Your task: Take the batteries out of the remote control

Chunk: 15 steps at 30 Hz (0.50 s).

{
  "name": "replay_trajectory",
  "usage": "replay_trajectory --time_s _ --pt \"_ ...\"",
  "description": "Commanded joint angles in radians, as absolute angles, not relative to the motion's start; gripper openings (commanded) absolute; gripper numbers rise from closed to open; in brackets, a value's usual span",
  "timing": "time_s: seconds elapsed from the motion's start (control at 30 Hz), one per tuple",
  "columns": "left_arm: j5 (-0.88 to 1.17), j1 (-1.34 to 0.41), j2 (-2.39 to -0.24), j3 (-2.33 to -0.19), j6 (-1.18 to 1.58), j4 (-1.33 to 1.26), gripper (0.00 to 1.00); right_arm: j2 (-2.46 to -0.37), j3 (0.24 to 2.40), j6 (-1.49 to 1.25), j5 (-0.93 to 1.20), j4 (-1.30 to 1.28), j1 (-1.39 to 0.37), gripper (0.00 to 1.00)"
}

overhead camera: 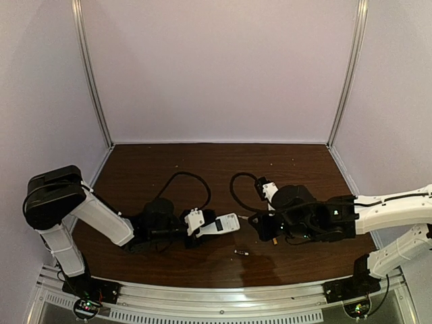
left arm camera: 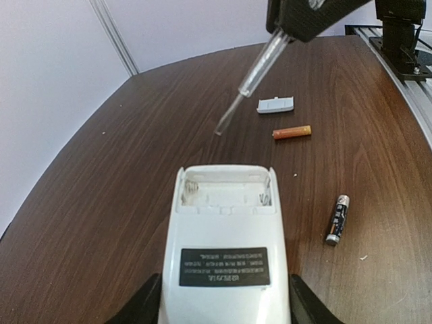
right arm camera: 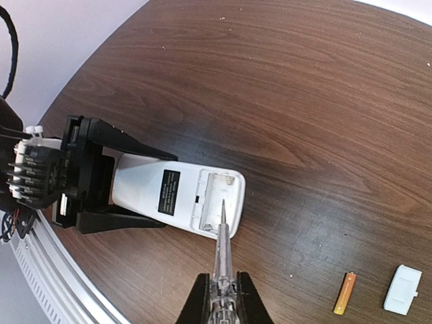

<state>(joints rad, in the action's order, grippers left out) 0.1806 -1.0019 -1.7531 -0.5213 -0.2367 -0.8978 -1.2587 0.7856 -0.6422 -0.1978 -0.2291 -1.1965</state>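
The white remote control (left arm camera: 223, 229) lies back up, and my left gripper (left arm camera: 223, 307) is shut on its near end. Its battery compartment (left arm camera: 226, 189) is open and shows only springs. An orange battery (left arm camera: 291, 132) and a dark battery (left arm camera: 337, 219) lie on the table to the right of the remote. My right gripper (right arm camera: 219, 300) is shut on a thin clear screwdriver (right arm camera: 221, 256), whose tip hovers over the remote's (right arm camera: 175, 192) open end. The top view shows the remote (overhead camera: 223, 224) between the left gripper (overhead camera: 200, 227) and the right gripper (overhead camera: 260, 226), with the dark battery (overhead camera: 241, 252) in front.
A small flat white cover piece (left arm camera: 275, 104) lies beyond the orange battery and also shows in the right wrist view (right arm camera: 403, 289). Black cables (overhead camera: 182, 177) loop from the arms above the brown table. A metal rail (overhead camera: 216, 297) runs along the near edge, and walls enclose the back and sides.
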Motion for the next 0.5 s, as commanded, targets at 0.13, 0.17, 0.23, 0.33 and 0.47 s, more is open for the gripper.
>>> replay_trajectory --time_s 0.13,0.17,0.23,0.33,0.47 --pt "0.145 -0.996 -1.741 -0.543 -0.190 -0.949 0.00 -1.162 0.799 -0.644 -0.342 -0.242 -1.202 0.00" --pt "0.130 -0.995 -1.737 -0.543 -0.180 -0.950 0.00 -1.151 0.794 -0.644 -0.354 -0.241 -1.202 0.00" --pt "0.109 -0.995 -1.729 -0.544 -0.156 -0.948 0.00 -1.124 0.779 -0.644 -0.377 -0.234 -1.202 0.00" --pt "0.060 -0.996 -1.714 -0.561 -0.115 -0.921 0.00 -1.084 0.749 -0.633 -0.396 -0.206 -1.203 0.00" --pt "0.018 -0.995 -1.691 -0.585 -0.061 -0.854 0.00 -1.042 0.721 -0.618 -0.424 -0.188 -1.200 0.00"
